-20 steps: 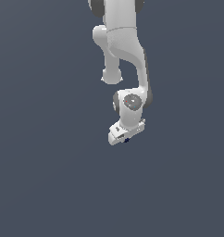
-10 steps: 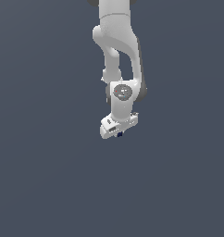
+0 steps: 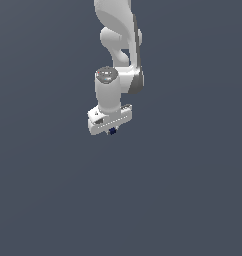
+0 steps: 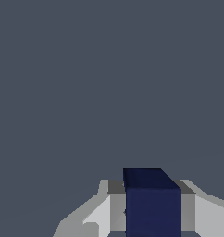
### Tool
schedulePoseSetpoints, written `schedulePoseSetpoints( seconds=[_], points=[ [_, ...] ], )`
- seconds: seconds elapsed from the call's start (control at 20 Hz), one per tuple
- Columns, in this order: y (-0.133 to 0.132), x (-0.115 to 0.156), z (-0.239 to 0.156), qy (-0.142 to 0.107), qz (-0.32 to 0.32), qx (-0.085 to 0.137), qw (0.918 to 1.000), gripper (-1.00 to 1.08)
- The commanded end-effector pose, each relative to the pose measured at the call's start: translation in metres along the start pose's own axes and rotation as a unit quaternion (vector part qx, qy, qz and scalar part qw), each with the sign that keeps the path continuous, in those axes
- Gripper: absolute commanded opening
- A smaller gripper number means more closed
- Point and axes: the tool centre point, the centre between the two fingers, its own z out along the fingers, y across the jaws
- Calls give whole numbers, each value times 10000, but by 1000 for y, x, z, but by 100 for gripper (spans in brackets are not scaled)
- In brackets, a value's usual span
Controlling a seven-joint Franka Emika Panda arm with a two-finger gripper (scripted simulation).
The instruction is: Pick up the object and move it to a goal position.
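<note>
The object is a tiny dark navy-blue cube (image 3: 112, 131), seen just under the white hand in the exterior view. My gripper (image 3: 112, 131) is shut on the cube and holds it in the air, well above the grey ground. In the wrist view the cube (image 4: 152, 203) sits between the two fingers (image 4: 115, 208), which press on its sides. The fingertips are mostly hidden by the hand in the exterior view.
The white arm (image 3: 118, 45) comes down from the top of the exterior view. Plain dark grey ground (image 3: 193, 200) fills both views.
The arm has swung toward the exterior view's left and lifted a little, carrying the cube with it. The gripper has stayed shut on the cube.
</note>
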Motion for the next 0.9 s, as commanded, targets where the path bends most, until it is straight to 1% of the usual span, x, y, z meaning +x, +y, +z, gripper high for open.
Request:
schedulePoseSetpoints(
  seconds=[0.0,0.25,0.45,0.65,0.85],
  points=[
    [15,-19,-18,4,-2,4,10000,-100],
    [40,-50,-49,8,-2,9,10000,-100],
    [56,-69,-68,8,-2,9,10000,-100],
    [67,-80,-80,8,-2,9,10000,-100],
    [71,-84,-84,6,-2,6,10000,-100]
  ],
)
